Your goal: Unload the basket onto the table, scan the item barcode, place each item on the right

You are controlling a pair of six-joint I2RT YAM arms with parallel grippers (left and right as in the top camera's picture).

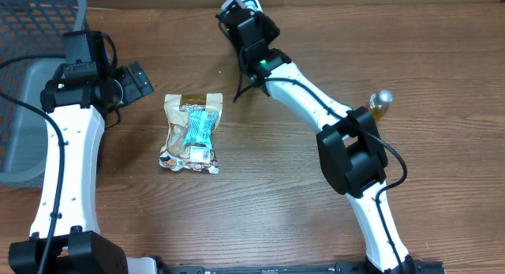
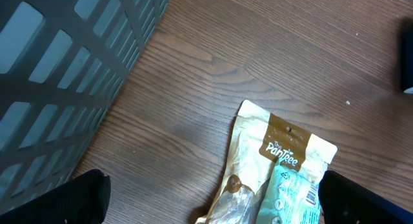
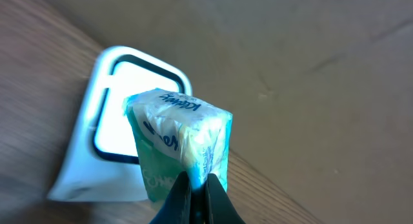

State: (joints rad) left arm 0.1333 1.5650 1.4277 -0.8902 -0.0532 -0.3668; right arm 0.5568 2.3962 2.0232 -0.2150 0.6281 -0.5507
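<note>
Right wrist view: the right gripper (image 3: pixel 193 185) pinches a tissue pack (image 3: pixel 177 130) just ahead, facing the scanner (image 3: pixel 77 172) window beyond. Pack presented; a completed scan looks unconfirmed. The left gripper (image 2: pixel 216 198) hangs spread above a snack bag (image 2: pixel 284 159).

1. I saw the tissue pack (image 3: pixel 177 143). It was small and soft, mint-green and white with blue letters. The right gripper (image 3: pixel 193 188) pinched it at its lower edge, and it stood a bit tilted.
2. The scanner (image 3: pixel 84 162) was white, with a bright window in a dark rim. It was just behind the pack, which covered part of the window.
3. A tan snack pouch (image 1: pixel 192 132) with a teal panel lay flat on the wood, well apart from both.
</note>
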